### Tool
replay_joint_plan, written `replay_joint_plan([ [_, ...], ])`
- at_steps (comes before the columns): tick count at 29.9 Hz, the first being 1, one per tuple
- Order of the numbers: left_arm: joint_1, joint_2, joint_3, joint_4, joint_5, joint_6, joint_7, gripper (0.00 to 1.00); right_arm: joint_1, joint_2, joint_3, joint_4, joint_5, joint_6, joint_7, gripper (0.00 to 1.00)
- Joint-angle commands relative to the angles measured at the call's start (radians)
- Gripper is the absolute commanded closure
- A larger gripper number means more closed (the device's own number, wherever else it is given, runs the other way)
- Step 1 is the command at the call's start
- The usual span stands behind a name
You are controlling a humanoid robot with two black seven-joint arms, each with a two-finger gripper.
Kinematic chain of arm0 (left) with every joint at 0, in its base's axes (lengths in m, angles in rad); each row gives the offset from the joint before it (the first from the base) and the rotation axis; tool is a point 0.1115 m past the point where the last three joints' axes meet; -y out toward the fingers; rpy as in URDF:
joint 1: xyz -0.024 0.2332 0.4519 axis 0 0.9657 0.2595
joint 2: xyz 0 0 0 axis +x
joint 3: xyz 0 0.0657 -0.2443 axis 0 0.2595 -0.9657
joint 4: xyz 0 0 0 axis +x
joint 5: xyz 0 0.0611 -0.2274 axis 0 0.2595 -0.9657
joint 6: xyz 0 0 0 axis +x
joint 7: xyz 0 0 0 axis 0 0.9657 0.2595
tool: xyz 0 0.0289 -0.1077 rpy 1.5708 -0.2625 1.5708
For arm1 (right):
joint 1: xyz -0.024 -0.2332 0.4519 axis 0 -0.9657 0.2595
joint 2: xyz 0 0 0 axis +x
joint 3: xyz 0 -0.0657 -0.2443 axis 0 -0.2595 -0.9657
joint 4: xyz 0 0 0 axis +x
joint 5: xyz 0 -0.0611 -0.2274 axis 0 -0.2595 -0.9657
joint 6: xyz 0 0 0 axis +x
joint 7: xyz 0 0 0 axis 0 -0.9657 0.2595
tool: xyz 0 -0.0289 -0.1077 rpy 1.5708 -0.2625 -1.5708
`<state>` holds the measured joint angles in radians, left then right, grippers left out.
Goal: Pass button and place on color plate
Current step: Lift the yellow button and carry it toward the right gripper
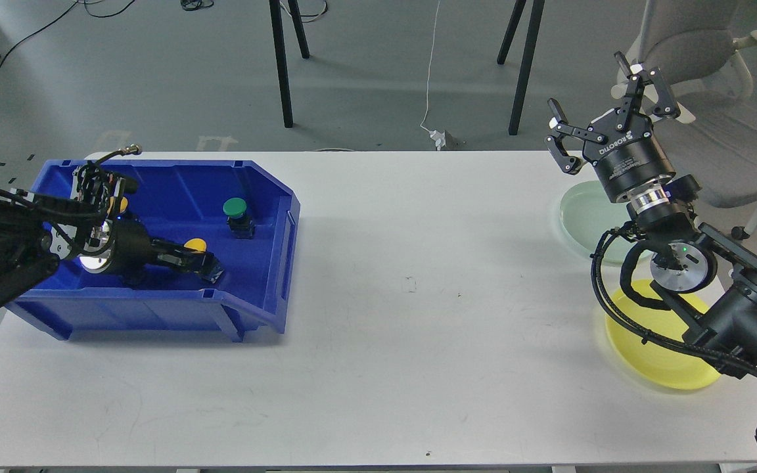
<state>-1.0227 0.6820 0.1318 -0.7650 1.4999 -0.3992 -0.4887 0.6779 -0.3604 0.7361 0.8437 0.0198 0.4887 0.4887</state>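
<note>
White worktop (418, 295), left tool (198, 261) inside blue bin (273, 276), fingers pinching yellow button (194, 246), green button (234, 207) nearby, right tool (605, 108) raised, fingers spread, above pale green plate (575, 217), yellow plate (641, 355) close by.

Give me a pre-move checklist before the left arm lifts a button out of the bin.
1. Left gripper at the yellow button inside the blue bin: ok.
2. Fingers actually closed on that button: cannot tell, they are dark and overlap it.
3. Green button standing apart from the left gripper: ok.
4. Right gripper open and raised, ready to receive: ok.
5. Yellow plate free of objects: cannot tell, the right arm covers part of it.
6. Green plate holds nothing where visible: ok.
</note>
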Motion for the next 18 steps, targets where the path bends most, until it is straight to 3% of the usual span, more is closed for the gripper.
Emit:
replay_joint_plan([
  [1,-0.037,0.069,-0.015,-0.065,-0.013,-0.016,0.0,0.95,0.0,0.005,0.058,-0.008,0.0,0.0,0.0,0.01],
  [6,-0.062,0.22,-0.199,-0.301,-0.147,-0.089,0.0,0.95,0.012,0.011,0.155,-0.038,0.002,0.0,0.0,0.01],
  [9,-0.045,0.271,-0.291,-0.436,-0.283,-0.089,0.0,0.95,0.031,0.001,0.157,-0.046,0.0,0.0,0.0,0.01],
  [13,-0.023,0.249,-0.337,-0.543,-0.518,-0.089,0.0,0.95,0.035,0.0,0.166,-0.029,0.003,0.0,0.0,0.01],
  [18,0.007,0.101,-0.34,-0.579,-0.775,-0.069,0.0,0.95,0.02,-0.017,0.16,0.07,-0.039,0.0,0.0,0.01],
])
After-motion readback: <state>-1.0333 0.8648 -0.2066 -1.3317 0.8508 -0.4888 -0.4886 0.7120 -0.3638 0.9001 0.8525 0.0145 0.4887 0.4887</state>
